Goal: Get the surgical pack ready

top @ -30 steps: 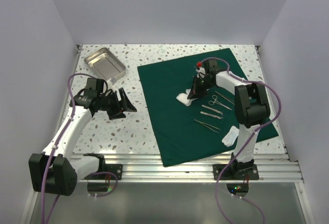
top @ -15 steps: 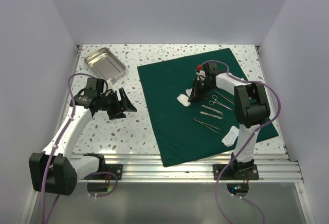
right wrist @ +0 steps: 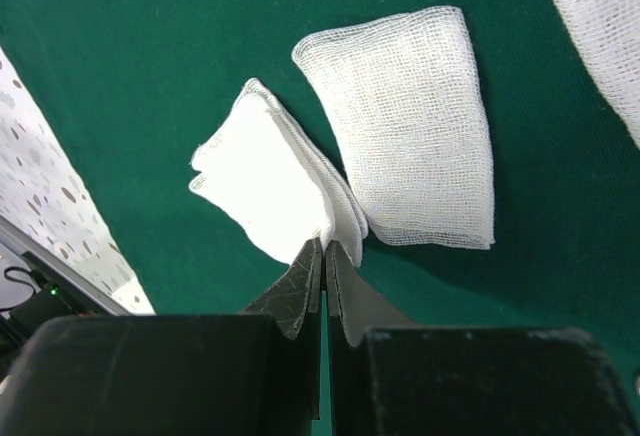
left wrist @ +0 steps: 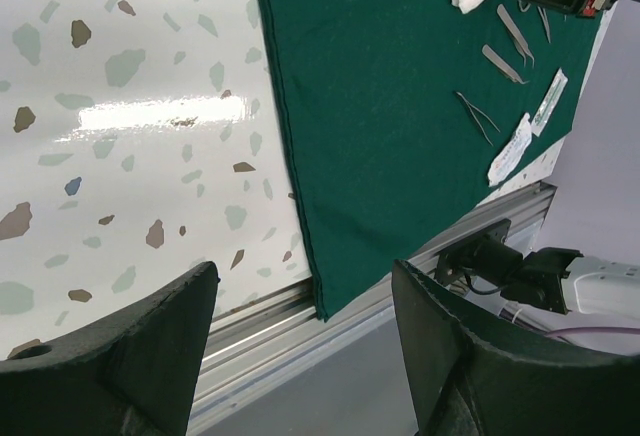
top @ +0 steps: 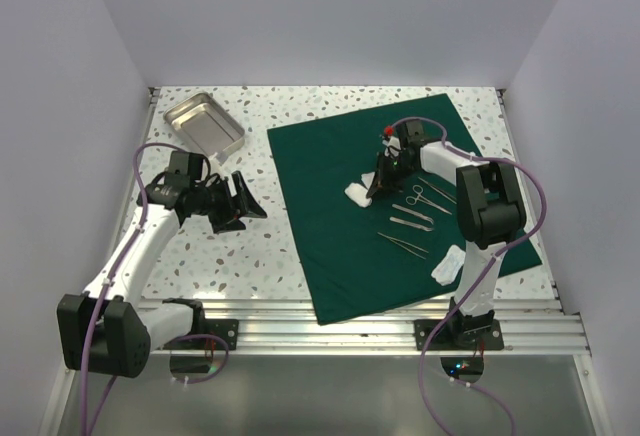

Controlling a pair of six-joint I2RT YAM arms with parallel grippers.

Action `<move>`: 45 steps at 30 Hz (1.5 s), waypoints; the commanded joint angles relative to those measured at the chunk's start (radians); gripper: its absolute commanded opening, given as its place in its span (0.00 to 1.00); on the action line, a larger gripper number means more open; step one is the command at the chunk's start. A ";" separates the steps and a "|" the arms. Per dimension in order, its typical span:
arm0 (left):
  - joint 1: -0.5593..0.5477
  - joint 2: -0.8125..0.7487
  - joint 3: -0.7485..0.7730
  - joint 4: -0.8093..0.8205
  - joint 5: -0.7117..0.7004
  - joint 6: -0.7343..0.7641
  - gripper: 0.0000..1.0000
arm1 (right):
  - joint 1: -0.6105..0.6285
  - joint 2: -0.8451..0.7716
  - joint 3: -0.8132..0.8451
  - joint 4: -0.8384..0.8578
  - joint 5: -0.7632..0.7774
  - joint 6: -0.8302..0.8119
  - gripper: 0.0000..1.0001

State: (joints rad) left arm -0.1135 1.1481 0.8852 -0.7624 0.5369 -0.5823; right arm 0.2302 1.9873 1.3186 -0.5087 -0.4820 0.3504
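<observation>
Surgical pack (top: pixel 320 206) looked light, limp cloth | best grab prob. bare lower-left corner, top view | L gripper (top: pixel 249 199) jaws stood wide, empty | R gripper (right wrist: pixel 322 252) jaws pinched gauze (right wrist: pixel 265 191) corner

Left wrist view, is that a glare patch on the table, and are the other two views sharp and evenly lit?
Left wrist: yes, a bright glare streak on the table, green drape sharp. Right wrist: crisp, weave visible on the flat gauze, but the folded gauze is nearly blown out white. Top external: even light, soft shadows, mild sheen in the steel tray.
</observation>
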 commanded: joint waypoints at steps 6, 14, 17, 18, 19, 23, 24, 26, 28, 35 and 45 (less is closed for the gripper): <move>0.000 0.016 0.017 0.038 0.031 0.012 0.74 | -0.008 -0.013 0.037 0.001 0.020 -0.011 0.01; 0.000 0.021 0.020 0.038 0.034 0.010 0.74 | -0.008 -0.065 0.050 -0.030 0.014 -0.010 0.34; 0.000 0.018 0.017 0.037 0.035 0.010 0.74 | -0.009 -0.119 0.027 -0.040 0.020 -0.005 0.40; 0.000 0.016 0.017 0.037 0.034 0.010 0.74 | -0.009 -0.128 0.018 -0.042 0.022 -0.004 0.43; 0.000 0.016 0.015 0.037 0.034 0.010 0.74 | -0.011 -0.137 -0.004 -0.039 0.022 -0.004 0.44; 0.000 0.010 0.008 0.037 0.037 0.007 0.74 | -0.009 -0.151 -0.062 0.007 0.010 0.009 0.50; 0.000 0.012 0.008 0.034 0.038 0.007 0.74 | -0.011 -0.148 -0.071 0.031 0.000 0.021 0.51; 0.000 0.006 0.008 0.031 0.038 0.007 0.74 | -0.011 -0.142 -0.090 0.056 -0.015 0.035 0.56; 0.000 0.002 0.009 0.028 0.038 0.007 0.74 | -0.011 -0.128 -0.096 0.079 -0.020 0.050 0.59; 0.000 -0.010 0.014 0.009 0.031 0.007 0.74 | -0.011 -0.101 -0.121 0.170 -0.041 0.087 0.59; 0.000 -0.008 0.024 -0.003 0.029 0.012 0.74 | -0.011 -0.085 -0.140 0.179 -0.032 0.094 0.54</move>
State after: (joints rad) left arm -0.1135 1.1580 0.8852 -0.7658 0.5484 -0.5823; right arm 0.2222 1.9060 1.1873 -0.3637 -0.4938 0.4332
